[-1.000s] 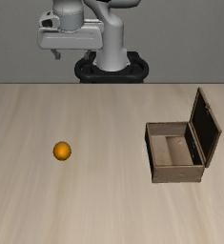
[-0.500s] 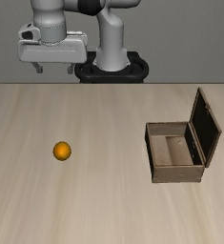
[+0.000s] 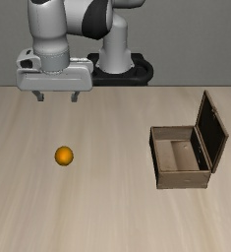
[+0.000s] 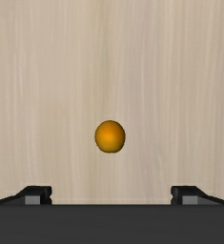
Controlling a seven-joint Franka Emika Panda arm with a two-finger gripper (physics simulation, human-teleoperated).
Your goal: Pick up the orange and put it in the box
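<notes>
over the table's nine o'clock side, in the exterior view, the gripper hangs above the wood with its fingertips spread wide and nothing between them. the orange sits on the table at about six o'clock from the gripper, well apart from it and untouched. the box stands well away at three o'clock from the orange, its lid thrown back and nearly upright; its inside looks bare as far as i can tell. in the wrist view the orange lies on plain wood at twelve o'clock from the gripper, roughly centred between the two fingertips, which stand far apart with no contact on the fruit. by my reading the task is at its very start — no grasp made, nothing lifted, nothing in the box. the hand looks lined up over the fruit, so the approach seems under way. what is left is nearly all of it: come down around the orange, close on it, lift, carry it across toward three o'clock and let it go inside the open box.
</notes>
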